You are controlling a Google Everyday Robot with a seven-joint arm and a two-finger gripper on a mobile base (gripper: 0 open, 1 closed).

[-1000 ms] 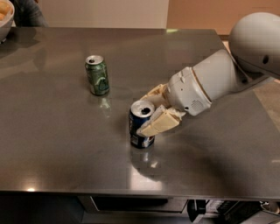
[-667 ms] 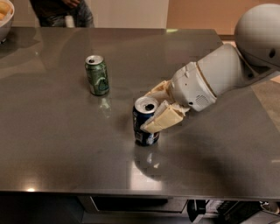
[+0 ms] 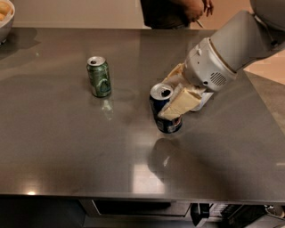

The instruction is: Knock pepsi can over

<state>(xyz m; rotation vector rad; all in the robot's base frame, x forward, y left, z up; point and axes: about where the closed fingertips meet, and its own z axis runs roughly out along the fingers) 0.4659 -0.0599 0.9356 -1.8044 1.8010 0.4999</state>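
The pepsi can (image 3: pixel 168 125), dark blue with an open silver top, is held just above the steel table (image 3: pixel 67 147) right of centre, leaning slightly to the left. My gripper (image 3: pixel 169 99) comes in from the right and is closed around the can. One beige finger (image 3: pixel 179 103) lies across the can's front right side. The other finger (image 3: pixel 175 74) shows behind the can. The white arm (image 3: pixel 222 53) reaches in from the upper right.
A green can (image 3: pixel 99 76) stands upright to the left of the pepsi can, well apart from it. A bowl (image 3: pixel 4 20) sits at the far left corner. A person (image 3: pixel 173 11) stands behind the table. The table's front edge runs along the bottom.
The gripper and the pepsi can have moved together to the right and away from the front edge. The green can has not moved.
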